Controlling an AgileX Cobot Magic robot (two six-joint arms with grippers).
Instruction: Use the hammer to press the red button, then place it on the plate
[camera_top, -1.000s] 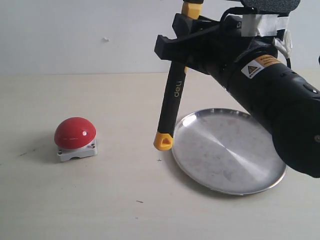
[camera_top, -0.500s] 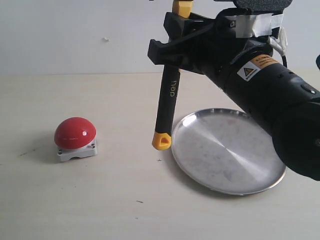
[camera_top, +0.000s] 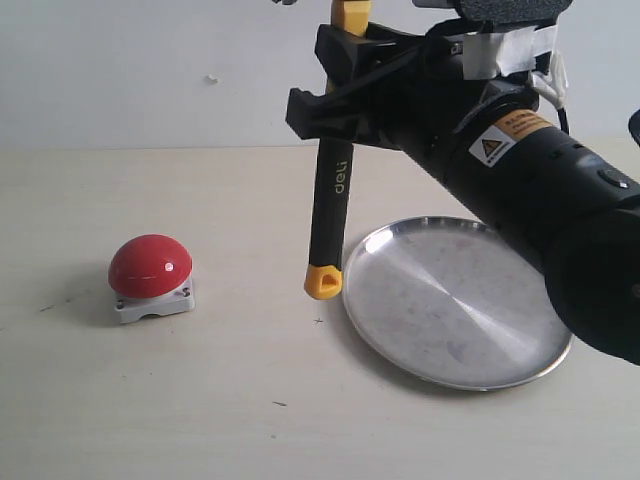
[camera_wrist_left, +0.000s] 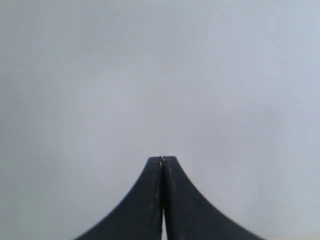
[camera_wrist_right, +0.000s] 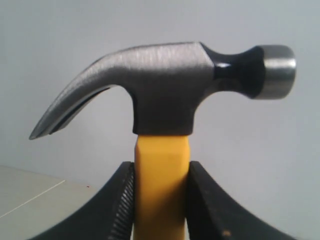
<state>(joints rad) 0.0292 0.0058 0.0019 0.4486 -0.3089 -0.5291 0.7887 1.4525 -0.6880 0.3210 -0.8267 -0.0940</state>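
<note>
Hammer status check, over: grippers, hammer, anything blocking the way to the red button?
Right gripper shut on hammer, head up, yellow end down beside plate rim. Left gripper shut, empty. Nothing between hammer and red button.

**Hammer gripped by its yellow neck**

My right gripper (camera_wrist_right: 161, 167) is clamped on the hammer (camera_wrist_right: 165, 95). My two black fingers (camera_wrist_right: 120, 205) press the yellow handle from either side, just under the head. The head stands clear beyond my fingertips. It is dark brushed metal, with the curved split claw pointing one way and the round striking face the other. Behind it is a plain grey wall (camera_wrist_right: 75, 35). A corner of pale table (camera_wrist_right: 30, 192) shows past one finger.
</note>
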